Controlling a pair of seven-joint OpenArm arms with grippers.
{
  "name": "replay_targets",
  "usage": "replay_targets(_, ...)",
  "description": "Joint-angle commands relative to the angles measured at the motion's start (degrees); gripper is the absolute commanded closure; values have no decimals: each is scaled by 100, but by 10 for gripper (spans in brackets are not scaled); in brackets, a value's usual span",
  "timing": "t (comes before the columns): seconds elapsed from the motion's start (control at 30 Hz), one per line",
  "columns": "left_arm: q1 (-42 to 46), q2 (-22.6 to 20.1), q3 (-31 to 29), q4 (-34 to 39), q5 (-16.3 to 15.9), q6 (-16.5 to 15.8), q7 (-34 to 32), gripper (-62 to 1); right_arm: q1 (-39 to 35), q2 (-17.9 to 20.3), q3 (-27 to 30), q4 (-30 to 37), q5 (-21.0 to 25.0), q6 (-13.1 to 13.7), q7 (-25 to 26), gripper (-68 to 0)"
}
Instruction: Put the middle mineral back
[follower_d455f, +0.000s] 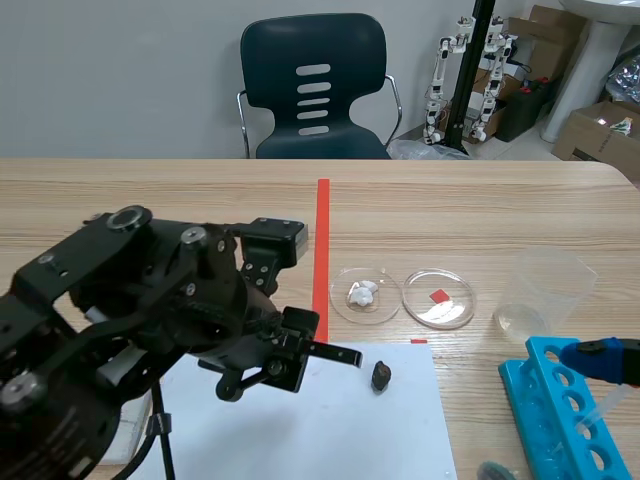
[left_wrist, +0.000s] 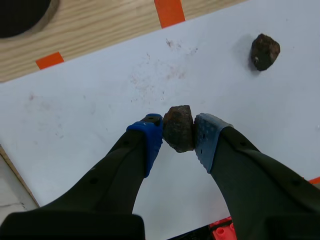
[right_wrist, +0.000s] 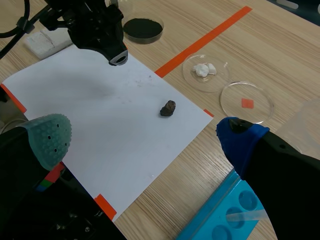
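Scene view: the left gripper (follower_d455f: 338, 354) is hovering above the white paper sheet (follower_d455f: 400, 440). Left wrist view: its fingers (left_wrist: 150, 136) are pinching the rough dark-brown mineral lump (left_wrist: 178, 127), apparently ready for placing mid-sheet. Right wrist view: the right gripper (right_wrist: 145, 139) is gaping wide, clear of the sheet's edge.

Laboratory, petri dishes (follower_d455f: 452, 311), clear plastic beaker (follower_d455f: 545, 290), blue test-tube rack (follower_d455f: 545, 400), small robots (follower_d455f: 446, 75) behind

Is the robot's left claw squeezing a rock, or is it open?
Shut on it. The left gripper has a dark mineral pressed between its two pads, over the white paper.
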Motion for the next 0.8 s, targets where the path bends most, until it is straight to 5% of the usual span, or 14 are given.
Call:
replay_targets(0.0, -81, 105, -26, -81, 131, 101, 151, -130, 15, -2, 15, 44, 66, -2, 81, -604)
replay_targets(0.4, -761, 719, -28, -1488, 509, 136, 199, -130, 15, -2, 15, 44, 66, -2, 81, -604)
replay_targets(0.77, -964, 903, -28, -2044, 643, 236, 50, -130, 15, -2, 15, 44, 66, -2, 81, -604)
